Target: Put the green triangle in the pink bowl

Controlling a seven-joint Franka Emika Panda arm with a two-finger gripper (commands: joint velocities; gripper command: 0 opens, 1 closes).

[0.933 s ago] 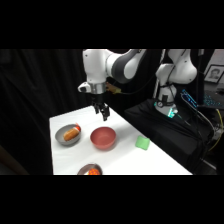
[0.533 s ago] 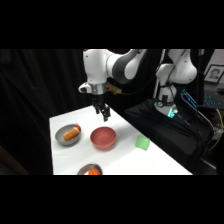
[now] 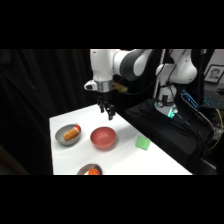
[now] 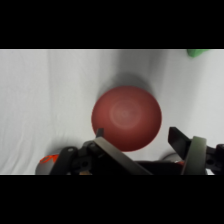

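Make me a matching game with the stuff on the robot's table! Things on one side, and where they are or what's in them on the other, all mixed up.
Things:
1. pink bowl
2. green triangle
3. grey bowl at the table's left
4. gripper

Descriptions:
A. lying on the white table, to the right of the pink bowl
B. up in the air above the table, holding nothing
C. holding an orange thing
D. nothing in it, in the middle of the table

Pairs: 1-D, 2-A, 3-C, 4-B
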